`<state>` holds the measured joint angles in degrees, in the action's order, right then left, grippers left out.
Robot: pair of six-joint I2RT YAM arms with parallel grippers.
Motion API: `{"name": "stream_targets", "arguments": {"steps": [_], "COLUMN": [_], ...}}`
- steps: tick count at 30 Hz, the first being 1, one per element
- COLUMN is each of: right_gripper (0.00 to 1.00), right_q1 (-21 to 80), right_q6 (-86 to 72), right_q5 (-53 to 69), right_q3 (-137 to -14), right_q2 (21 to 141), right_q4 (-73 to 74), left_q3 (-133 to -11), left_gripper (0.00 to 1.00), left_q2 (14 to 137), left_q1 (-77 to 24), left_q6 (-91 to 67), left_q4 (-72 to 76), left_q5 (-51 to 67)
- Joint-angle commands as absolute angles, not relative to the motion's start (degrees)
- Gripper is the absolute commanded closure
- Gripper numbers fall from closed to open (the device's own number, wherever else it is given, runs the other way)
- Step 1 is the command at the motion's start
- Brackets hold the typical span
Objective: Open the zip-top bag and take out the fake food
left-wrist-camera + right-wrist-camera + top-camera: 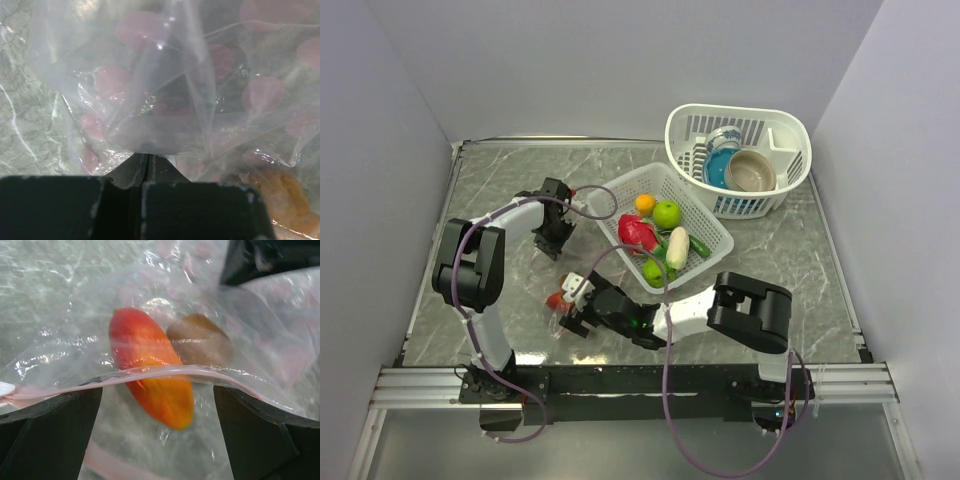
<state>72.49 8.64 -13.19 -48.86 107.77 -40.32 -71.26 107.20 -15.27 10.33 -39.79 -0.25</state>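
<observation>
Top view: grey marbled table (500,200), glossy. A flat white lattice basket (712,232) holds loose fake food (667,214), smooth plastic: round green, small orange, red-pink lump, pale long piece, and green bits half hidden under the rest. A round white slotted basket (782,128) at far right holds a tan bowl (752,170) and a blue cup (723,142), both partly hidden by its wall. The zip-top bag (560,278) lies on the table between the two grippers, near centre-left; the clear film is barely readable here, and only a red-orange piece (557,300) marks it. The left arm arches out and bends down, with the left gripper (550,245) at the bag's far end. The right arm lies low with its elbow folded and reaches left across the near edge, with the right gripper (570,305) at the bag's near end. Left wrist view: thin crinkled film with pink dots fills the frame, blurred; the black fingers are pressed together, pinching the film. A brownish piece (287,195) is cut off at lower right. Right wrist view: fingers spread wide with nothing clamped. The pink zip strip (210,372) runs across between them, over the red-orange piece inside the bag. The brownish piece sits touching behind it, dulled by film. The left gripper's black tip is cut off at top right.
</observation>
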Motion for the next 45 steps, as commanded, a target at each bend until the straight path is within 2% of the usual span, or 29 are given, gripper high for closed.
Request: {"name": "stream_targets", "arguments": {"steps": [1, 6, 15, 17, 18, 20, 21, 24, 32, 37, 38, 40, 41, 43, 45], "right_gripper": [0.0, 0.0, 0.02, 0.09, 0.2, 0.33, 0.48, 0.68, 0.69, 0.68, 0.69, 0.81, 0.92, 0.94, 0.87], "right_q1": [71.99, 71.46, 70.75, 70.66, 70.66, 70.66, 70.66, 70.84, 72.33, 71.81, 71.37, 67.87, 65.94, 58.47, 54.16], "right_q6": [11.6, 9.76, 4.49, 3.52, 3.08, 2.03, 1.67, 0.62, -3.86, -5.27, -5.53, -8.76, -10.01, -13.86, -15.37], "right_q5": [-9.68, -5.1, -1.14, -0.88, -0.53, -0.87, -1.4, -2.81, -10.45, -19.22, -21.6, -31.26, -33.64, -38.75, -39.64], "right_q3": [-54.75, -59.32, -60.56, -60.12, -59.42, -58.1, -56.27, -52.05, -39.84, -35.08, -33.85, -33.22, -34.18, -35.76, -40.41], "right_q2": [110.74, 113.72, 116.54, 116.37, 115.93, 113.75, 112.6, 107.24, 88.72, 77.8, 74.56, 72.17, 70.77, 70.4, 72.67], "right_q4": [-37.98, -34.2, -30.06, -29.62, -29.62, -30.67, -31.11, -32.78, -29.45, -24.0, -23.99, -23.04, -21.98, -18.22, -14.35], "left_q3": [-70.31, -69.96, -69.7, -69.7, -69.61, -69.52, -69.43, -70.22, -76.81, -76.99, -76.56, -76.03, -75.59, -75.15, -75.67], "left_gripper": [0.99, 0.99, 0.99, 0.99, 0.99, 0.99, 0.99, 0.99, 0.99, 0.99, 0.99, 0.99, 0.99, 0.99, 0.99], "left_q2": [108.2, 107.4, 106.52, 106.44, 106.35, 106.26, 106.17, 106.43, 109.77, 109.16, 108.46, 107.58, 106.8, 105.83, 103.89], "left_q1": [-17.4, -17.49, -17.49, -17.49, -17.49, -17.32, -17.14, -15.39, -5.55, -5.1, -5.45, -5.97, -6.24, -6.59, -6.77], "left_q6": [12.92, 14.5, 15.29, 15.12, 15.03, 14.77, 14.68, 14.06, 11.69, 12.13, 12.13, 12.3, 12.13, 12.04, 12.13], "left_q4": [-40.16, -40.69, -40.43, -40.17, -39.9, -39.46, -38.85, -37.45, -36.83, -38.4, -38.76, -39.02, -39.28, -40.08, -42.26], "left_q5": [5.27, 6.68, 5.63, 4.75, 4.4, 3.7, 2.73, 0.36, -2.46, -0.45, -0.44, 0.61, 1.31, 1.84, 4.47]}}
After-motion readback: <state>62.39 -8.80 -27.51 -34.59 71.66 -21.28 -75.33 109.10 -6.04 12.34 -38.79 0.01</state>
